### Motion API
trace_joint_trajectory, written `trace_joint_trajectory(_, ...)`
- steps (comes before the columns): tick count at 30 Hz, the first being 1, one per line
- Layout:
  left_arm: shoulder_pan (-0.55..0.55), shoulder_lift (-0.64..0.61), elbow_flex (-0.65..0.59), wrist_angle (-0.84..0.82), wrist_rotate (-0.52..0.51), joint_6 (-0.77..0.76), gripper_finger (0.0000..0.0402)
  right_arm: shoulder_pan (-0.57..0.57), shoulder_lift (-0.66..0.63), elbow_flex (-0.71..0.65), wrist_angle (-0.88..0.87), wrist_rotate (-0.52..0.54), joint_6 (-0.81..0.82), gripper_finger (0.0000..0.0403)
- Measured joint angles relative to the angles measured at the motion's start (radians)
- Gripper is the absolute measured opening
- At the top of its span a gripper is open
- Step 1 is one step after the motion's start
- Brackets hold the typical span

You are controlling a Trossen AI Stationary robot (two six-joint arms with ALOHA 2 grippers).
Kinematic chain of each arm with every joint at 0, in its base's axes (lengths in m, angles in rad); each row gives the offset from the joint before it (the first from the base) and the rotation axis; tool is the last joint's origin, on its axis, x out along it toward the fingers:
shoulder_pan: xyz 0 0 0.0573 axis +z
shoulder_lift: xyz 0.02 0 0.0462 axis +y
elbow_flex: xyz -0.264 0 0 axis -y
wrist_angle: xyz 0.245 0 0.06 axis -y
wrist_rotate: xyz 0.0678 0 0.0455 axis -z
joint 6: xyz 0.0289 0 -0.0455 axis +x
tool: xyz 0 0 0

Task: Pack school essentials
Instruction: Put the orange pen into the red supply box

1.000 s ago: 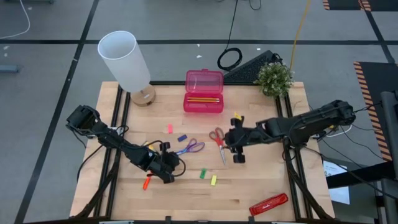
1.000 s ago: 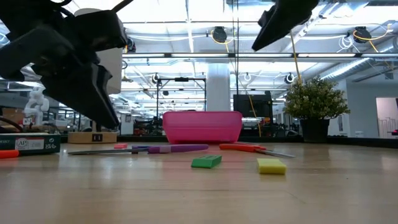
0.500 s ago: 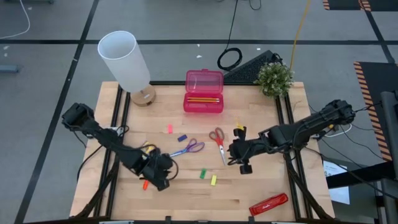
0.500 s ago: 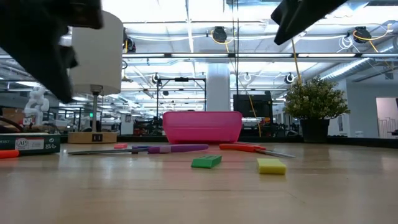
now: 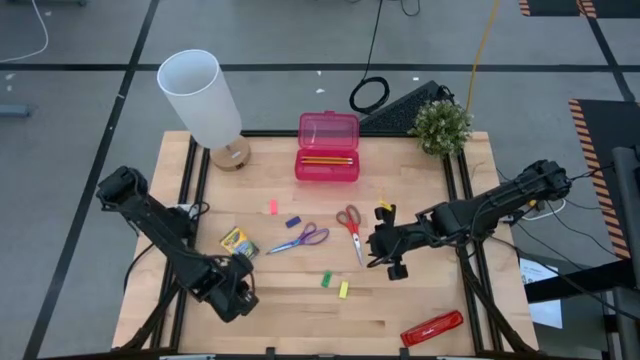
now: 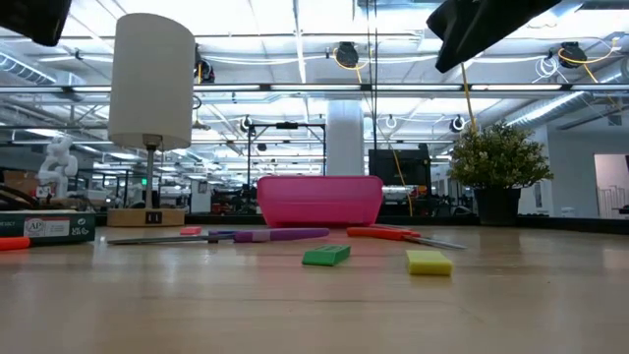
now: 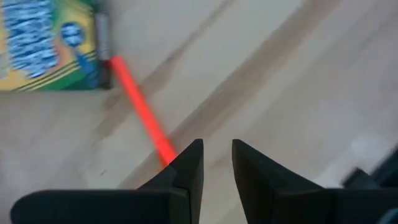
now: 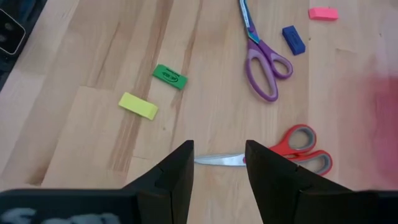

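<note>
Lying scattered across the middle of the wooden table, the school essentials are seen loose on the boards. The red-handled scissors are placed just beside the right gripper, whose fingers are held apart above the blades. The purple-handled scissors are set near them, with a blue piece and a pink piece close by. A green piece and a yellow piece are found side by side nearer the front edge. The crayon box is laid toward the left, and an orange pencil is seen with its far end at the box. The left gripper is held over the near end of that pencil, its fingers a little apart and closed on nothing. Two pencils are seen inside the pink case at the back, between a white lamp and a small plant. A red bar is laid by the front right corner.
</note>
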Motion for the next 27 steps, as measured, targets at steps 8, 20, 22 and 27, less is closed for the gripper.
trace_joint_trajectory(8, -0.033, 0.0, -0.051, 0.007, 0.0, -0.115, 0.0086, -0.003, 0.0, 0.0, 0.028, 0.0, -0.04, 0.0139)
trace_joint_trajectory(20, -0.033, 0.0, -0.154, 0.109, 0.016, -0.162, 0.0086, -0.001, 0.0, 0.0, 0.037, 0.0, -0.004, 0.0139)
trace_joint_trajectory(22, -0.031, 0.001, -0.175, 0.13, 0.012, -0.162, 0.0086, -0.001, 0.0, 0.0, 0.037, 0.0, -0.004, 0.0139)
trace_joint_trajectory(27, -0.03, 0.001, -0.208, 0.133, -0.029, -0.175, 0.0086, -0.002, 0.0, 0.0, 0.045, 0.0, -0.034, 0.0139)
